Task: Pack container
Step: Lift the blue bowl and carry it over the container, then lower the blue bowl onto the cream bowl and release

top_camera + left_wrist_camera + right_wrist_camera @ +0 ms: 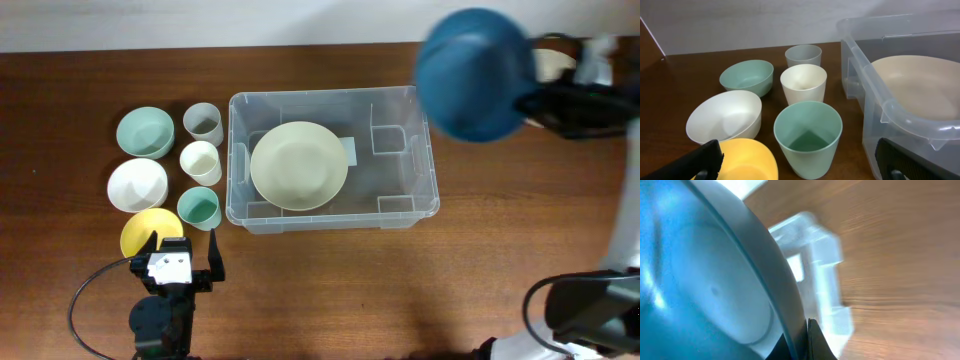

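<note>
Our right gripper is clenched on the rim of a round dark-blue plastic dish, held in the air over the far-right corner of the large clear rectangular plastic container. Container sits mid tabletop w/ a round cream plate in its left half. Left gripper is released, fingers spread, nr the front edge, beside a yellow bowl

Black fingers, white wrist block, looped cable

A plate lay in the left half of the container; bowls and cups stood beside it, toward the table's left edge.
</note>
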Robot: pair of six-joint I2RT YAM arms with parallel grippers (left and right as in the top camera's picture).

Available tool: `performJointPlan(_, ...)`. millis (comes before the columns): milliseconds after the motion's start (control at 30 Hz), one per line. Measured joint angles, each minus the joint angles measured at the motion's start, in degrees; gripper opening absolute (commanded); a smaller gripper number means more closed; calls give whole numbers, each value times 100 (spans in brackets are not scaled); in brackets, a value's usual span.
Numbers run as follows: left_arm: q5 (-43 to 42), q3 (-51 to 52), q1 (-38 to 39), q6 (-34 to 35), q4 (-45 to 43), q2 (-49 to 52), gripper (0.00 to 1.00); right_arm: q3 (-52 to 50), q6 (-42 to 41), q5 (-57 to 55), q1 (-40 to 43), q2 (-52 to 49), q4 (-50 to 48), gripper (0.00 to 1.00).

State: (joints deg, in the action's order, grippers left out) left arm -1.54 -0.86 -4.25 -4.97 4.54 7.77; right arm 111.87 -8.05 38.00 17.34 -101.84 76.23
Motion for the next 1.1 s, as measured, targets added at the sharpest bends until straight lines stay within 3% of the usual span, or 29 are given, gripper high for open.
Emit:
performJointPlan(233,0,0,0,0,0,0,100,0,-164,-1224,-2122,-125,-264,4)
performJointPlan(433,0,0,0,0,0,0,99,0,-413,-1749,-3128,-671,-625,4)
performJointPlan(667,0,0,0,0,0,0,99,0,-695,-1873,-3641,-1456,-868,4)
performJointPlan(1100,0,0,0,0,0,0,99,-2,-866,-1917,-3700,-2085,-1207,4)
